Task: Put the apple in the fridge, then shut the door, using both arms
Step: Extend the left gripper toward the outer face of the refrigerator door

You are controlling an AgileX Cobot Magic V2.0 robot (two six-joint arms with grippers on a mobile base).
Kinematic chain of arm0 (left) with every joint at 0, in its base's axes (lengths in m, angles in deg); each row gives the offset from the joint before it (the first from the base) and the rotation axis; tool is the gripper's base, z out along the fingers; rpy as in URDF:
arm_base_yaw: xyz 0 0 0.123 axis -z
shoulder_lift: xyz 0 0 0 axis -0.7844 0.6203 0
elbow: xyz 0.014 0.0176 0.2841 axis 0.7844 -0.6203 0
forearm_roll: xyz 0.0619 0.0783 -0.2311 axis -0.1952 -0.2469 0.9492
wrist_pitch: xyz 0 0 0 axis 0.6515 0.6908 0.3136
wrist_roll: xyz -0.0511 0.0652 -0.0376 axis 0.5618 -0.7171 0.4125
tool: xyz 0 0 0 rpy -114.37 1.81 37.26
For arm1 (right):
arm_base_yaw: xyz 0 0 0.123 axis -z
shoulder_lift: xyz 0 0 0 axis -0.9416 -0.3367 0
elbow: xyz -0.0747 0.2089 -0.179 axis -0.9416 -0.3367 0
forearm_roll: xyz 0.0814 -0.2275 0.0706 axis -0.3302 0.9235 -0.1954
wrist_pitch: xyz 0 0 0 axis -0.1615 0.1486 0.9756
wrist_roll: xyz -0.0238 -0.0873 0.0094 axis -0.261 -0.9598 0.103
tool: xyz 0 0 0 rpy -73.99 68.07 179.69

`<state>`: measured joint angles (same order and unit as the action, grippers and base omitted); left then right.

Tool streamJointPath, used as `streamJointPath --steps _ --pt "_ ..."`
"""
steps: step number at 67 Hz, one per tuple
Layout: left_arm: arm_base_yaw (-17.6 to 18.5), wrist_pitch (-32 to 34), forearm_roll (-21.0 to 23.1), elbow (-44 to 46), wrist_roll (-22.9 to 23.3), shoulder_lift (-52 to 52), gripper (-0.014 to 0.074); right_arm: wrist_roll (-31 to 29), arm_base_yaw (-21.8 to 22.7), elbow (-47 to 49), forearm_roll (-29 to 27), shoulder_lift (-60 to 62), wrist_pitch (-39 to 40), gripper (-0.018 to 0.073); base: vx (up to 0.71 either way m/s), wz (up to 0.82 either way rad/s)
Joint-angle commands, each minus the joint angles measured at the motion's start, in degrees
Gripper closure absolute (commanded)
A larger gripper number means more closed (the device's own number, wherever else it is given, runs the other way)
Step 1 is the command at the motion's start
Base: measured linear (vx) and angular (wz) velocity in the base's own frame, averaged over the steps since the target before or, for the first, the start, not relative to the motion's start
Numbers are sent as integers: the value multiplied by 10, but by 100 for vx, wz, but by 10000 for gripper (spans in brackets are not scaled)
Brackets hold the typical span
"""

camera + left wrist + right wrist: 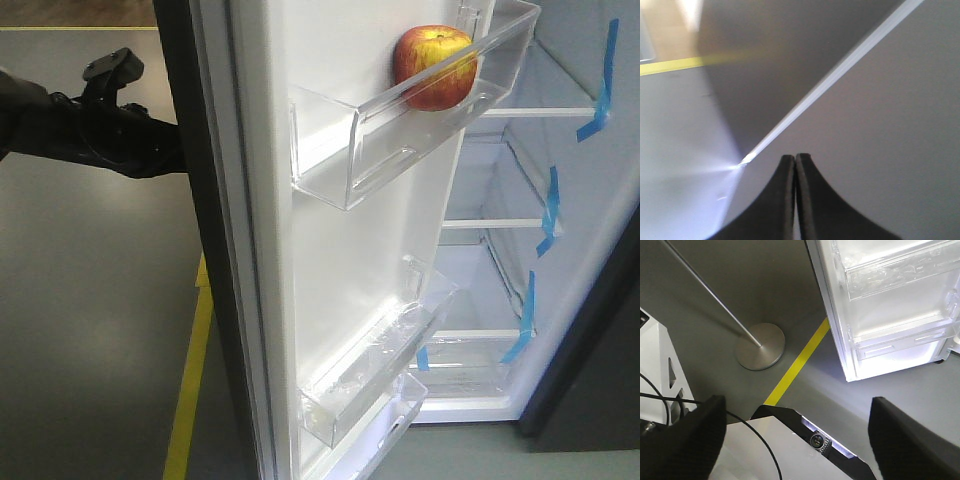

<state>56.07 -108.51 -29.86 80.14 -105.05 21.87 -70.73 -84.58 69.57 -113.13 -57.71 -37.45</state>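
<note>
The red and yellow apple [434,66] rests in the upper clear bin [400,140] on the white inner liner of the open door [345,260]. The fridge [545,220] interior with white shelves and blue tape strips shows behind it at the right. My left arm [95,125] reaches behind the door's dark outer edge; its gripper end is hidden in the front view. In the left wrist view my left gripper [794,159] is shut and empty, close against the door's dark grey outer face [880,130]. My right gripper [797,412] is open and empty, held above the robot base, away from the fridge [890,305].
A yellow floor line [192,385] runs beside the door's foot and also shows in the right wrist view [800,362]. A stand with a round metal base [760,346] and thin pole sits on the grey floor. The robot's white base [790,452] with cables is below my right gripper.
</note>
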Motion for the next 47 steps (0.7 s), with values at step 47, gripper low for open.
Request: streamJointPath --steps 47 --pt "95 -70 149 20 -99 -27 603 -3 4 12 -16 -8 21 1 0 0"
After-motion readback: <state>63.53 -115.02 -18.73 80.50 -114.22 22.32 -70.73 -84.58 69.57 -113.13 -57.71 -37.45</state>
